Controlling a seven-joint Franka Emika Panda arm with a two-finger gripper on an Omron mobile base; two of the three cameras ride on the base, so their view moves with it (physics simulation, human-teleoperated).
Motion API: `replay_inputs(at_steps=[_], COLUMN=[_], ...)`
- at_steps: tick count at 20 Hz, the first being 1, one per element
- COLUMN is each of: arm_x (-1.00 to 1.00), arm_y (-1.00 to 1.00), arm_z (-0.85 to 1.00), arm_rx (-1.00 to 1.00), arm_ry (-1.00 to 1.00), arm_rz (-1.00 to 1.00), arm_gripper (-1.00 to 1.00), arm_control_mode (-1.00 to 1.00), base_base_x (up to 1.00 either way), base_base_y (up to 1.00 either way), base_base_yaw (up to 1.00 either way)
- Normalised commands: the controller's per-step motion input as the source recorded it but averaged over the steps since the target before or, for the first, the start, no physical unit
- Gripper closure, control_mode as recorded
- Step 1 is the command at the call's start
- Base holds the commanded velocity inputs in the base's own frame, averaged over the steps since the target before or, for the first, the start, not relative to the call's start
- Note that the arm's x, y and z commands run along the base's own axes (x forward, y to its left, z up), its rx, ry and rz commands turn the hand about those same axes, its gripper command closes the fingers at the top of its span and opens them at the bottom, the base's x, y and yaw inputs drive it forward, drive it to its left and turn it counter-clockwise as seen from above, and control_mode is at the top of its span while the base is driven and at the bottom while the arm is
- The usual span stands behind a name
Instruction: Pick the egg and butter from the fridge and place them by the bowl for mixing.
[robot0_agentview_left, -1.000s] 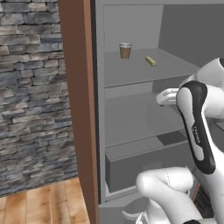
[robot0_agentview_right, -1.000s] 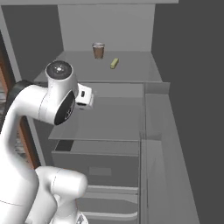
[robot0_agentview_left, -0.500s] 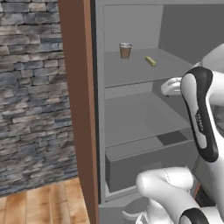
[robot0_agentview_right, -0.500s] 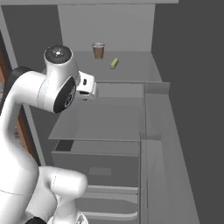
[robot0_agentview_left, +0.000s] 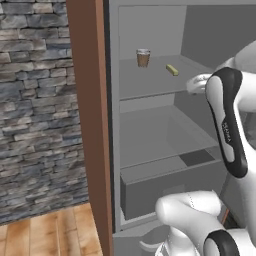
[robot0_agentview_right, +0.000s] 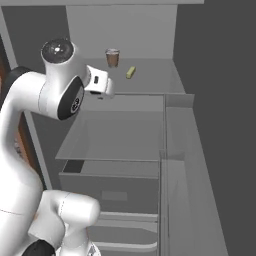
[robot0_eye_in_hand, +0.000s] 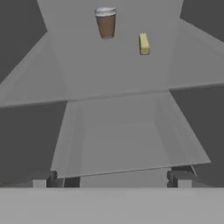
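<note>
Rising since the earlier frame, the gripper hung with jaws apart before the fridge; the butter lay mid-shelf beside a brown cup.

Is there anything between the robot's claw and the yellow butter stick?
No. In the hand view, bare grey shelf lies between the open gripper and the butter. The brown cup stands off to one side.

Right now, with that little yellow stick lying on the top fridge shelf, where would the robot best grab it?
Probably across its narrow middle, coming from above. The butter lies flat on the shelf, a slim bar with its long sides free, so fingers could close across its short width. The brown cup stands apart from it, leaving room. The open end effector is not yet near it.
</note>
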Motion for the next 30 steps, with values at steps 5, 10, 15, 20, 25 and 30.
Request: replay_inputs(at_steps=[5,10,15,20,25,30], arm_x=[0.36,0.48,0.53,0.63,0.60,0.63], arm_y=[-0.03,-0.04,-0.11,-0.13,-0.13,-0.06], arm_z=[0.13,0.24,0.15,0.02,-0.08,-0.07], arm_rx=[0.00,0.00,0.00,0.00,-0.01,0.00], arm_ry=[-0.13,0.06,0.10,0.16,0.05,0.01], arm_rz=[-0.08,-0.07,-0.05,0.00,0.00,0.00], arm_gripper=[-1.00,-1.00,-1.00,-1.00,-1.00,-1.00], arm_control_mode=[-1.00,-1.00,-1.00,-1.00,-1.00,-1.00], base_base_x=[0.00,0.00,0.00,0.00,0.00,0.00], base_base_y=[0.00,0.00,0.00,0.00,0.00,0.00], base_base_yaw=[0.00,0.00,0.00,0.00,0.00,0.00])
